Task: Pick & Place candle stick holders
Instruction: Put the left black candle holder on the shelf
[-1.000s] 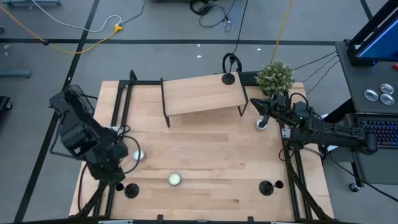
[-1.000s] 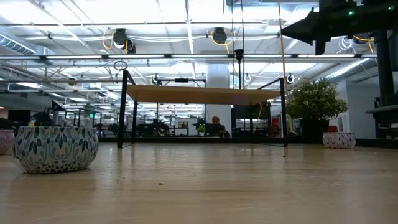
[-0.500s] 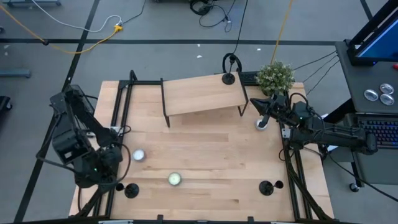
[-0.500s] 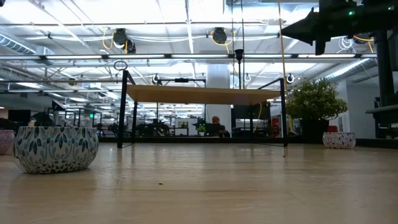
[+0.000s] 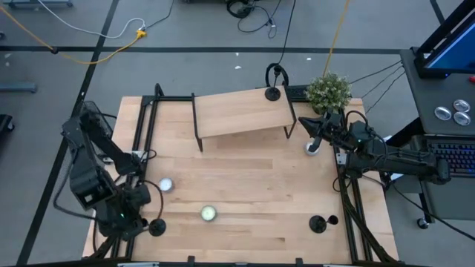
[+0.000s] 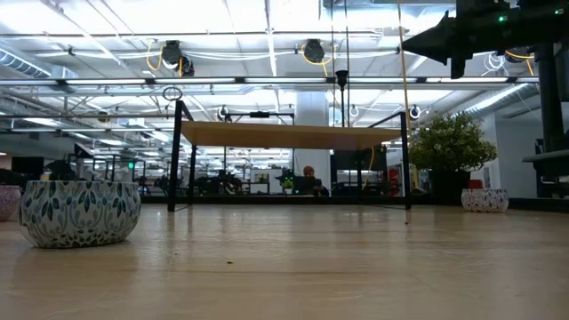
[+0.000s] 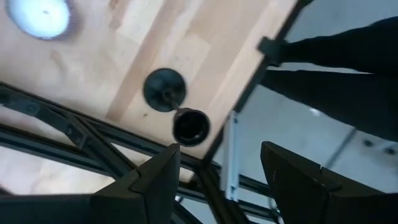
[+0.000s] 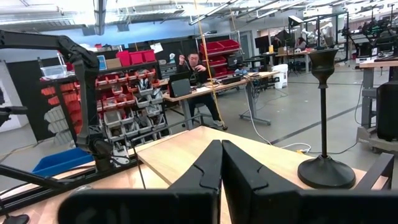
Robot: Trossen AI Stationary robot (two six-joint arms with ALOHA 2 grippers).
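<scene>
Left gripper [image 7: 217,171] open above candle stick holder [image 7: 176,106]

Count on the counter [image 5: 252,170]: 3 black candle stick holders, at lower left [image 5: 156,227], lower right [image 5: 318,223] and upper middle by the shelf [image 5: 273,93]. 2 tealight candles [image 5: 165,185] [image 5: 208,213]. 1 wooden shelf [image 5: 241,113], 1 plant [image 5: 329,90], 3 patterned bowls [image 6: 80,212].

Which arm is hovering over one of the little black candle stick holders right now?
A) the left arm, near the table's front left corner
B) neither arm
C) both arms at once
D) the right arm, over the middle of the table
A: the left gripper hangs with open fingers right above a candle stick holder by the table's front left corner; the right gripper waits shut near the plant.
</scene>
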